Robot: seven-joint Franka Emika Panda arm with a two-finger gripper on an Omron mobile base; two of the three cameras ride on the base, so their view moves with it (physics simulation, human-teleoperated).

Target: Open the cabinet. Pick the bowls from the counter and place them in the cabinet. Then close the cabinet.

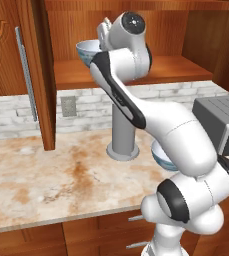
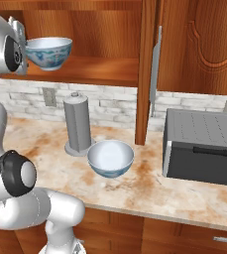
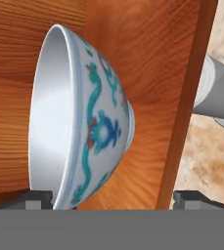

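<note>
The cabinet (image 2: 100, 69) stands open, both doors swung wide, with its wooden shelf (image 1: 161, 70) exposed. One blue-patterned bowl (image 2: 49, 52) sits at the left end of that shelf; it also shows as the bowl (image 1: 88, 51) beside my hand and, seen sideways and close, as the bowl (image 3: 84, 132). My gripper (image 3: 117, 200) is open, its fingertips (image 3: 37, 200) spread wide to either side of the bowl's rim without pinching it. The second bowl (image 2: 110, 158) rests on the counter (image 2: 50, 144), partly hidden behind my arm as the bowl (image 1: 158, 152).
A grey upright cylinder (image 2: 77, 124) stands on the counter just behind the second bowl. A dark grey box appliance (image 2: 204, 146) sits at the right. The open left door (image 1: 6, 50) and right door (image 2: 199, 44) flank the opening, and drawers (image 1: 131, 235) run below.
</note>
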